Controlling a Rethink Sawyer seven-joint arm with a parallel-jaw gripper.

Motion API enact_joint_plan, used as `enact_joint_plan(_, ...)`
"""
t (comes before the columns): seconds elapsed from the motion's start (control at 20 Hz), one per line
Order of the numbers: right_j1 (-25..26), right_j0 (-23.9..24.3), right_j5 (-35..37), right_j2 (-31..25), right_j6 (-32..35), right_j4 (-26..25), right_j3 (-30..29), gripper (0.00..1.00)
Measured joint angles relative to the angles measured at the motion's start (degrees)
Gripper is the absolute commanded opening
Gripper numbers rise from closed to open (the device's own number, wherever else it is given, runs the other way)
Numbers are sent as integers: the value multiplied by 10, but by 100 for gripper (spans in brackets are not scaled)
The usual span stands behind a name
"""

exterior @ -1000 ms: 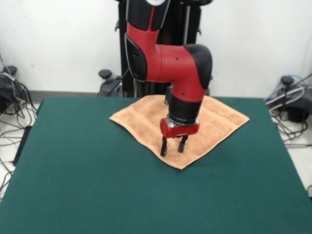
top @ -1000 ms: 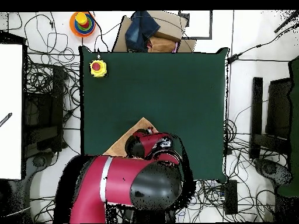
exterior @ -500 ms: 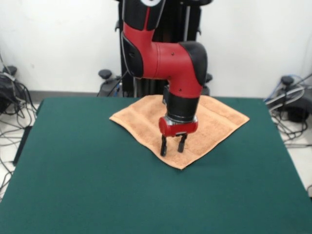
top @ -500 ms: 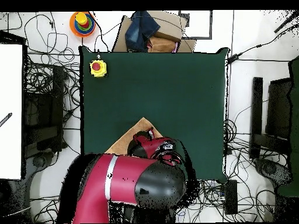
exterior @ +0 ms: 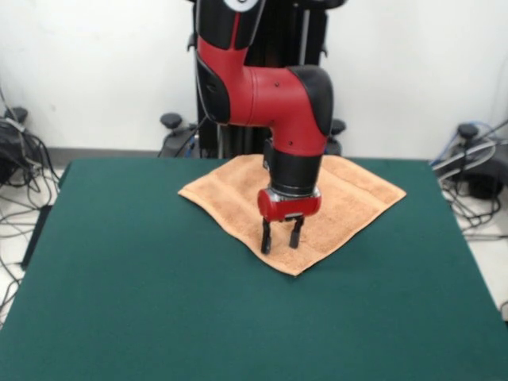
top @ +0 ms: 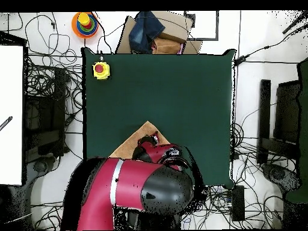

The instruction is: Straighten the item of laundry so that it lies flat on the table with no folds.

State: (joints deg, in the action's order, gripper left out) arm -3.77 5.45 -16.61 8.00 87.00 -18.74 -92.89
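Towel: the peach-orange towel [exterior: 349, 194] lay spread on the far half of the table, turned like a diamond, with one corner pointing toward the front camera and another toward the right edge.
Towel surface: it looked mostly flat from the front; I could make out a woven band running near the hem on the right side, and a slight lift along the left edge.
Towel from above: only a small triangular tip [top: 139, 133] showed, the rest was hidden under my arm.
Table: the dark green top [exterior: 159, 317] was much wider than the towel and bare across its near half in the front view.
My gripper: my gripper [exterior: 279, 236] pointed straight down over the towel's near corner, with the tips at or just above the cloth; I could not tell whether they touched it.
Jaws: the two black fingers [exterior: 267, 237] stood apart with a clear gap between them, and nothing was held in that gap.
My arm: the red and black arm [exterior: 270, 95] came down from above and bent over the middle of the towel.
Yellow box: a yellow box with a red button [top: 100, 70] sat at a table corner in the overhead view, well apart from the towel.
Floor: cables [top: 42, 90] lay tangled around the table.
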Motion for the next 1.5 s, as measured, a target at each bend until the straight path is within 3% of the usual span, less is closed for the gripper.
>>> enact_joint_plan(1.5,2,7,-18,-2,0,-1,-5,100)
